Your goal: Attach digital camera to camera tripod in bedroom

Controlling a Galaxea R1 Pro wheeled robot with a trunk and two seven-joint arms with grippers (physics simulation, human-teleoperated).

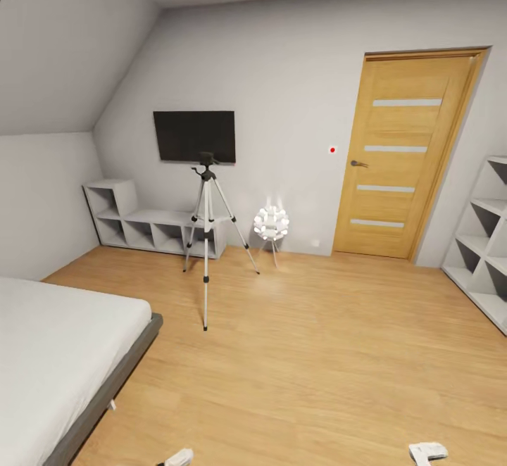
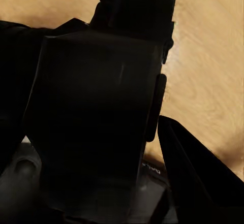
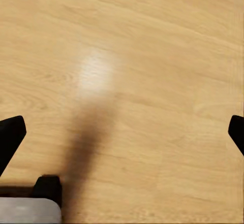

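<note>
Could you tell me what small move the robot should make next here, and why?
Probably roll the base forward toward the camera tripod. The left claw seems shut on the digital camera, a black box with a red button, so the grasp looks done. The tripod stands across the wooden floor before the TV, its black head bare and apparently out of reach. The right claw is open over floor.

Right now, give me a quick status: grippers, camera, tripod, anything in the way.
Left gripper shut on digital camera. Right gripper open, over floor. Camera tripod upright ahead by the TV. Bed at left, floor lamp beside tripod.
</note>
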